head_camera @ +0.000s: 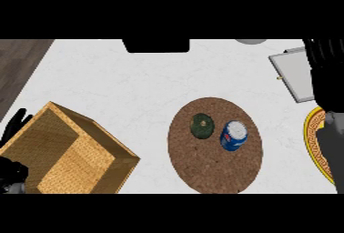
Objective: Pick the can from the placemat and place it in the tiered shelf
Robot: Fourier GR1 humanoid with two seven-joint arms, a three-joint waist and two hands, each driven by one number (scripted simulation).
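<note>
A blue can (234, 135) with a silvery top and a red and white mark sits on the right part of a round, brown, cork-like placemat (214, 170), just beside a dark green round thing (201, 125). The tiered shelf (74, 157), a grey-framed rack with pale panels, stands well apart on the white marbled table (134, 86). The left hand (15, 126) by the tan woven basket and the right hand (324, 63) at the right edge both rest released, fingers straight.

The can (234, 135) stands on the placemat (215, 168), a round object (201, 126) at its ten o'clock. The tiered shelf (74, 154) lies at the placemat's one o'clock.
</note>
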